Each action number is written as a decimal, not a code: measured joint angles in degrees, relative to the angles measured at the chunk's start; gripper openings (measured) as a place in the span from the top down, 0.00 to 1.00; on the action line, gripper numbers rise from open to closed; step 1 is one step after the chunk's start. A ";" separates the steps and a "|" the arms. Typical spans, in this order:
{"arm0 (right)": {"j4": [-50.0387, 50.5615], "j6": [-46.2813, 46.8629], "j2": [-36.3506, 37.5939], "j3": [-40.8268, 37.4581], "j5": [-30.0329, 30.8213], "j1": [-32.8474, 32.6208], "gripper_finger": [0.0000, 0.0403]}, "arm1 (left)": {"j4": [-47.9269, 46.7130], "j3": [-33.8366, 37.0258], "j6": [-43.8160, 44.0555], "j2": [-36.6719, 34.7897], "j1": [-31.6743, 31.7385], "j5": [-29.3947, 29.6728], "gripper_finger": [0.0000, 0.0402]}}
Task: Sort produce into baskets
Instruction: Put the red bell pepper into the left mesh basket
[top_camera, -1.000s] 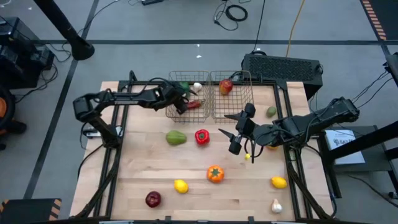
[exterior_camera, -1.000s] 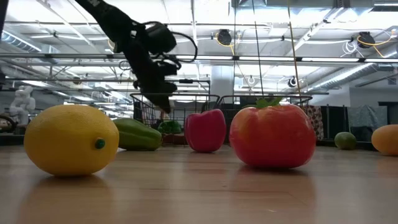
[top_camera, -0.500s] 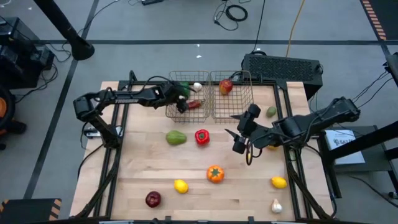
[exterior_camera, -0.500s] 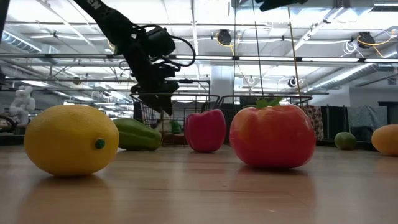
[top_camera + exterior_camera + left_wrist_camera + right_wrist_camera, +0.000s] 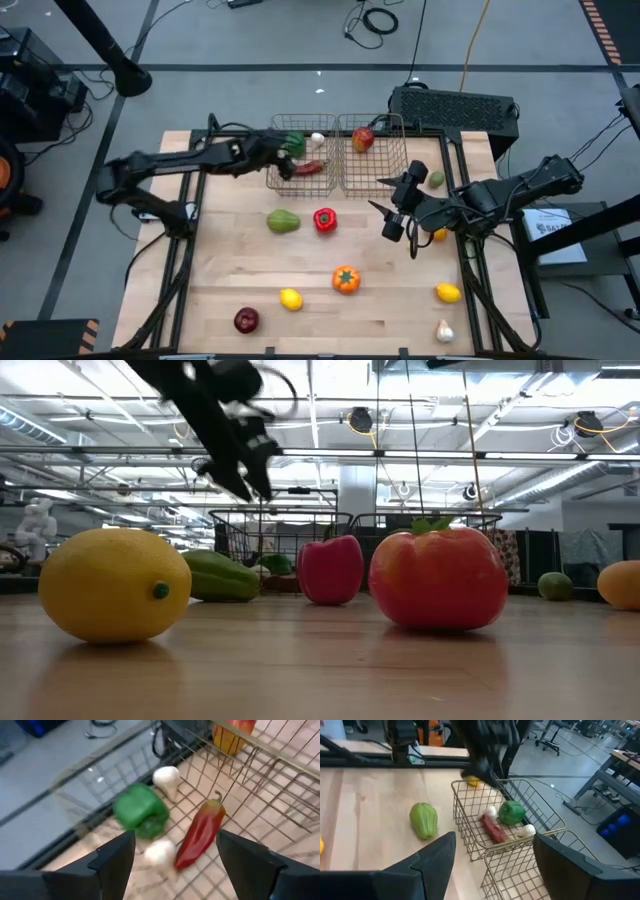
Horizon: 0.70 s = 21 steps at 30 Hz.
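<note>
Two wire baskets stand side by side at the table's far edge. The left basket [image 5: 300,158] holds a green pepper [image 5: 140,810], two garlic bulbs [image 5: 166,776] and a red chilli [image 5: 200,834]. The right basket [image 5: 375,152] holds a red apple [image 5: 362,139]. My left gripper [image 5: 282,165] hangs open and empty above the left basket's near left corner; the low view shows it [image 5: 245,470] well above the rim. My right gripper [image 5: 378,195] is open and empty above the table, just in front of the right basket.
Loose on the table: a pale green pepper [image 5: 283,221], a red pepper [image 5: 325,219], an orange-red tomato [image 5: 346,279], two lemons [image 5: 290,298] [image 5: 448,292], a red apple [image 5: 246,320], garlic [image 5: 444,330], a small green fruit [image 5: 436,179]. A black box [image 5: 455,105] stands behind the baskets.
My left gripper has risen from the left basket and drawn back a little toward the table's left edge, and the green pepper still shows partly in the basket. My right gripper has moved a little toward the table's right and far edges, staying open.
</note>
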<state>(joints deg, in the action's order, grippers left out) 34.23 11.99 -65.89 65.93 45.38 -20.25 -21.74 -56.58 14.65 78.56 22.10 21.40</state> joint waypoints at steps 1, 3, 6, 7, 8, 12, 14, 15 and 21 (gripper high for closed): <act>0.00 -0.93 0.00 0.00 -0.27 0.00 0.36 | -1.76 0.00 0.28 -2.14 -1.06 1.55 0.29; -0.04 -3.46 0.00 0.00 -0.36 0.00 0.36 | -5.19 0.00 1.42 -6.38 -3.41 4.93 0.29; -0.36 -6.28 0.00 0.00 -0.50 0.25 0.36 | -11.56 0.12 3.47 -11.42 -7.04 11.32 0.29; -0.99 -7.46 -0.07 0.00 -0.52 0.41 0.36 | -13.46 0.62 4.43 -12.73 -8.12 13.15 0.29; -1.80 -8.61 -0.13 0.00 -0.45 0.54 0.36 | -15.29 1.31 5.08 -14.10 -9.04 14.55 0.29; -3.38 -9.89 -0.22 0.00 -0.55 0.86 0.36 | -18.75 4.91 8.48 -18.07 -12.67 16.67 0.29; -4.56 -9.31 -0.59 0.00 -0.51 1.41 0.36 | -18.81 7.01 9.55 -19.29 -14.00 17.88 0.29; -4.70 -7.47 -0.86 0.01 -0.51 1.65 0.36 | -18.98 7.82 10.10 -19.69 -14.51 18.17 0.29; -2.19 8.72 -5.46 -0.52 -3.82 0.90 0.36 | -21.92 9.10 10.54 -20.25 -16.29 18.02 0.29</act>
<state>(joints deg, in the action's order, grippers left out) 32.04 20.72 -71.35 65.41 41.56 -19.35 -43.66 -47.48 25.19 58.30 5.81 39.43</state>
